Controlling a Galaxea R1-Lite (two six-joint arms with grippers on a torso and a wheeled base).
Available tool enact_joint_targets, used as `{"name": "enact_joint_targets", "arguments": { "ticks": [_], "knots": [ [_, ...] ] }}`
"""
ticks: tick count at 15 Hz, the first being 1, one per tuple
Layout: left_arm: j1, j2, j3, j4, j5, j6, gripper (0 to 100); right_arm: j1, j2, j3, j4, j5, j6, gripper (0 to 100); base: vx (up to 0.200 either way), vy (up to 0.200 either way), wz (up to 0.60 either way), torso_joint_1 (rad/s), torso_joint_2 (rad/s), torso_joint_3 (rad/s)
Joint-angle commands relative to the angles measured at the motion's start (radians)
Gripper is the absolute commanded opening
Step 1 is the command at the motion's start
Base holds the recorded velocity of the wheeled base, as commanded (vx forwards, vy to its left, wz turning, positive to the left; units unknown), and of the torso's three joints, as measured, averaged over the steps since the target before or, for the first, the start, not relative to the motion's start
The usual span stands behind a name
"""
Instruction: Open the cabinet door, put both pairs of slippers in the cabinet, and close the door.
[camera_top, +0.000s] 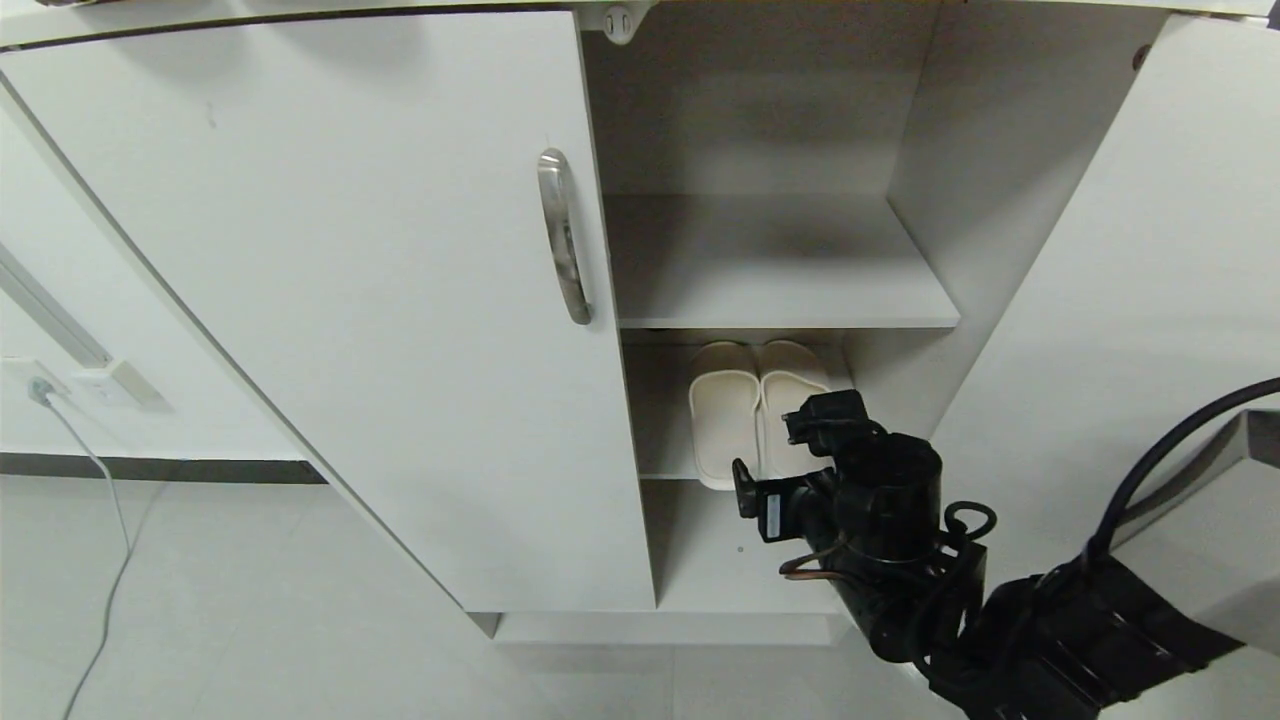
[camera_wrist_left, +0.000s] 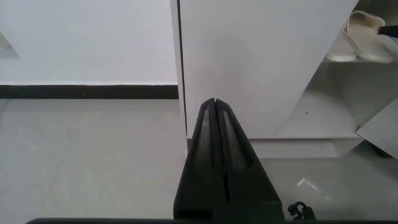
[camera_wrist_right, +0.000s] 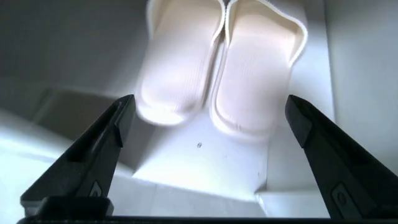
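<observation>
Inside cabinet (camera_top: 950, 200), one slipper pair (camera_top: 755, 405) stowed; right gripper (camera_top: 765, 448) spread wide, empty, just outside. Next, likely: fetch second pair.

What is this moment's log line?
right door open | slipper pair on lower shelf | right gripper open, facing pair | left gripper shut
</observation>
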Motion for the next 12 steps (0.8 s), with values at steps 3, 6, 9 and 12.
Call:
{"name": "enact_joint_targets", "arguments": {
  "ticks": [3, 6, 9, 12],
  "knots": [
    [0.0, 0.001, 0.0, 0.0, 0.0, 0.0, 0, 0.039, -0.064, 0.032, -0.002, 0.001, -0.003, 100, -0.133, 0.0, 0.0, 0.002, 0.0, 0.002],
    [0.0, 0.001, 0.0, 0.0, 0.0, 0.001, 0, 0.044, -0.064, 0.032, -0.002, -0.001, -0.006, 100, -0.2, 0.0, 0.0, 0.005, 0.0, 0.001],
    [0.0, 0.001, 0.0, 0.0, 0.0, 0.003, 0, 0.044, -0.073, 0.033, -0.002, -0.002, -0.006, 100, -0.067, 0.0, 0.0, 0.001, 0.0, 0.002],
    [0.0, 0.001, 0.0, -0.002, 0.0, 0.003, 0, 0.042, -0.086, 0.038, -0.002, -0.004, -0.007, 100, 0.0, 0.0, 0.0, 0.0, 0.0, 0.0]
  ]
}}
